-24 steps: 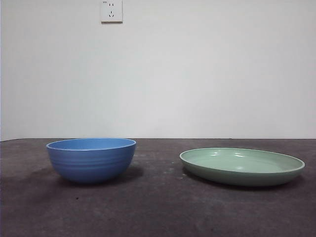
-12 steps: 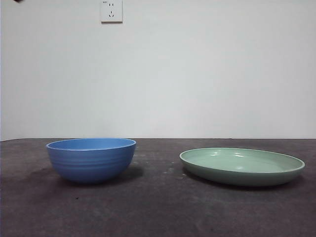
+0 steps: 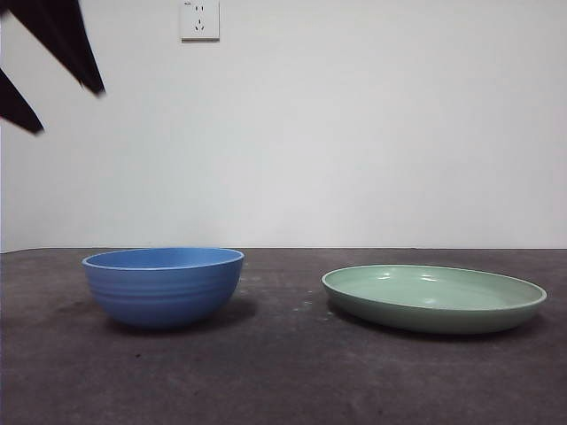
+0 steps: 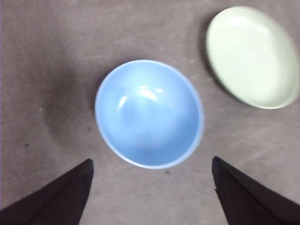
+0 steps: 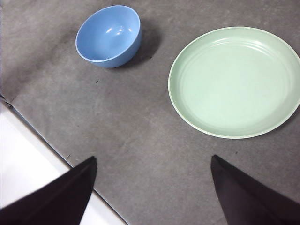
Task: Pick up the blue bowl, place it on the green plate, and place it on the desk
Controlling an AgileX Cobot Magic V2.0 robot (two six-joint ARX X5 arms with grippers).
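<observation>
Front view:
- Blue bowl (image 3: 164, 286): lower left of frame, upright on the desk (image 3: 283, 381), empty, nothing touching it.
- Green plate (image 3: 434, 297): lower right, flat on desk, well apart from bowl, bare desk between.
- Left gripper (image 3: 62, 102): two black jaw tips at upper left corner, spread apart, high above bowl, holding nothing.
- Wall socket (image 3: 200, 19): top edge, on pale wall.

Left wrist view:
- Left gripper (image 4: 152, 187): jaws wide apart at lower corners, nothing between them but desk (image 4: 56, 56).
- Blue bowl (image 4: 149, 113): centre of frame, seen from above, inside empty; clear of both jaws.
- Green plate (image 4: 253, 56): upper right of frame, cut by the right edge, near bowl, not touching.

Right wrist view:
- Right gripper (image 5: 152, 187): jaws spread, empty, over bare desk (image 5: 140, 140) by its edge.
- Blue bowl (image 5: 108, 35): upper left of frame.
- Green plate (image 5: 234, 82): right half, empty, apart from bowl.
- Pale strip (image 5: 28, 154): lower left, beyond desk edge; can't tell what it is.
</observation>
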